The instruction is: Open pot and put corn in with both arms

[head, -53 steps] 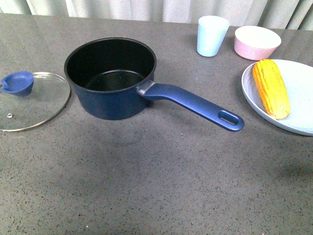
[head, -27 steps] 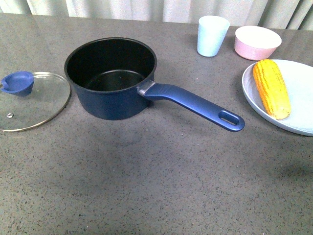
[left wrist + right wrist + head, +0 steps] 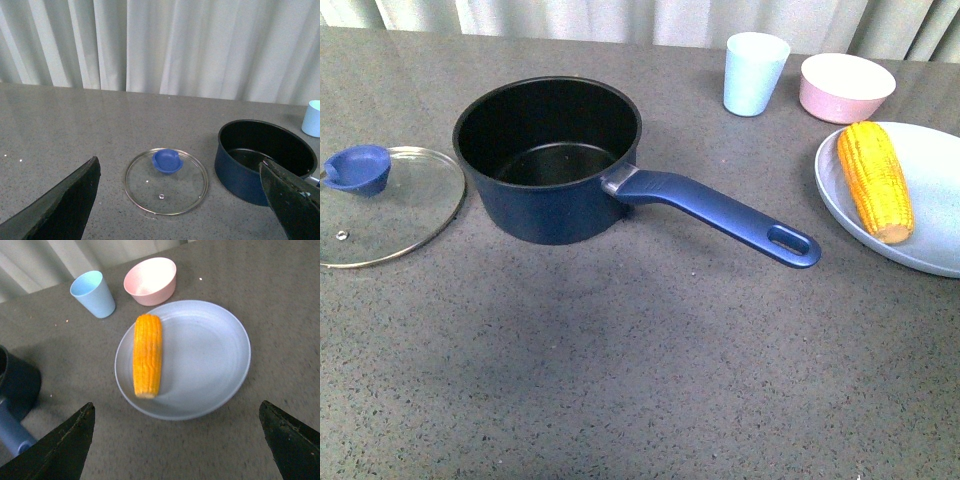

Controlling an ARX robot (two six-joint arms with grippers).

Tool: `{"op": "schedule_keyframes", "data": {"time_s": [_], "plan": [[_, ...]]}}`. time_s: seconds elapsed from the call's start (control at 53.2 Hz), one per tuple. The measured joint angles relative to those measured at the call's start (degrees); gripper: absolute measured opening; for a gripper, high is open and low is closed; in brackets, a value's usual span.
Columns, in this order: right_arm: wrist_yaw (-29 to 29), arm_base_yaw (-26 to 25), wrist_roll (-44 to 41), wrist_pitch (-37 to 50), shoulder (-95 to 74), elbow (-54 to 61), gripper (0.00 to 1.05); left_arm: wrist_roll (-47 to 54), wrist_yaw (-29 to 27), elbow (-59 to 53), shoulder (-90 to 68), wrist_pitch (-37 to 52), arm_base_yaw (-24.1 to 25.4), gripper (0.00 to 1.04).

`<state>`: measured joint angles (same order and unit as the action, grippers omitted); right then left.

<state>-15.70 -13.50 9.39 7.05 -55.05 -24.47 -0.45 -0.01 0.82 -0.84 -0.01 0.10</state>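
Right gripper [image 3: 175, 405] spread wide, empty, nearer arm to corn [image 3: 147, 356]; corn just ahead, long axis square to closing line; pot [image 3: 548, 160] lidless

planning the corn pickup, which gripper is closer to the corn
Right. The right gripper hangs over the corn and plate; the left gripper faces the lid, left of the pot.

No text, label, brand, number or sign can be read in any view; the pot [image 3: 550, 215], cup [image 3: 753, 75] and bowl [image 3: 845, 97] show plain surfaces (so far as the pictures resolve).
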Motion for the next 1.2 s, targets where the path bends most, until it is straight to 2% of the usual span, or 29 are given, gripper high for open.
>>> {"op": "schedule_keyframes", "data": {"time_s": [0.169, 0.433, 0.621, 1.204], "plan": [[-0.39, 5.84, -1.46, 4.11, -22.88, -10.80, 0.96, 0.00, 0.02, 0.02, 0.00, 0.00, 0.00, 0.96], [6.88, 12.59, -5.55, 1.46, -44.44, -26.27, 0.96, 0.00, 0.00, 0.00, 0.00, 0.00, 0.00, 0.96], [8.68, 13.38, -6.25, 0.35, -52.52, -32.11, 0.96, 0.00, 0.00, 0.00, 0.00, 0.00, 0.00, 0.96], [11.47, 15.02, -6.38, -0.20, -61.40, -37.79, 0.96, 0.00, 0.00, 0.00, 0.00, 0.00, 0.00, 0.96]]}}
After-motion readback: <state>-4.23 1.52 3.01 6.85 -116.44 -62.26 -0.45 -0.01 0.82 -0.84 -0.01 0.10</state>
